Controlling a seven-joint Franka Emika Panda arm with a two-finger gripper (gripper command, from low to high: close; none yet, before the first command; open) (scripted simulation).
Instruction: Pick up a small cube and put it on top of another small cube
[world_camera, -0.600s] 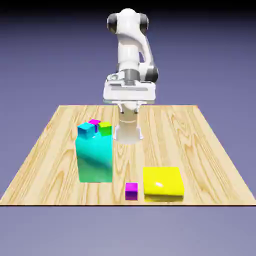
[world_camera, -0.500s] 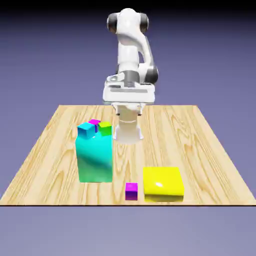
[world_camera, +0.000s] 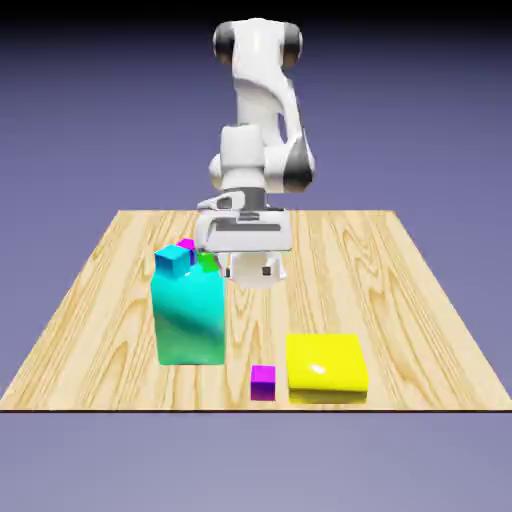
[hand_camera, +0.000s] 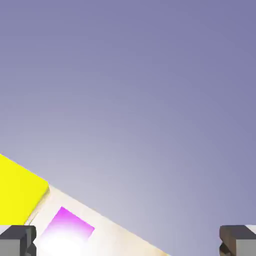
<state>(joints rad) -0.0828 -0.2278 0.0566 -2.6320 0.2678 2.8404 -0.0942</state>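
Look first at the low middle of the exterior view: the small magenta cube (world_camera: 263, 381) sits on the wooden table (world_camera: 90, 320) near its front edge, just beside the flat yellow block (world_camera: 325, 366), which lies to its right in the frame. Nothing is touching the cube yet. A bit further back, on the left, stands the tall teal block (world_camera: 189, 318). On its top you can see a small cyan cube (world_camera: 172, 260), and on the table behind the block a small green cube (world_camera: 207, 262) and another tiny magenta cube (world_camera: 186, 244) peeking out. Behind that, in the middle of the frame, the gripper (world_camera: 249, 262) has dropped lower than it was a moment ago and swung a little to the left, so the hand now hangs just beside the top of the teal block and partly hides the green cube. In the hand view, the magenta cube (hand_camera: 66, 229) shows at the lower left, next to the yellow block (hand_camera: 17, 192), and the two grey fingertips (hand_camera: 17, 240) sit far apart at the bottom corners with nothing between them, so the claw is spread wide and empty. You have started moving, I think, but the cube to pick is well apart from the hand, so the grab is not yet done.
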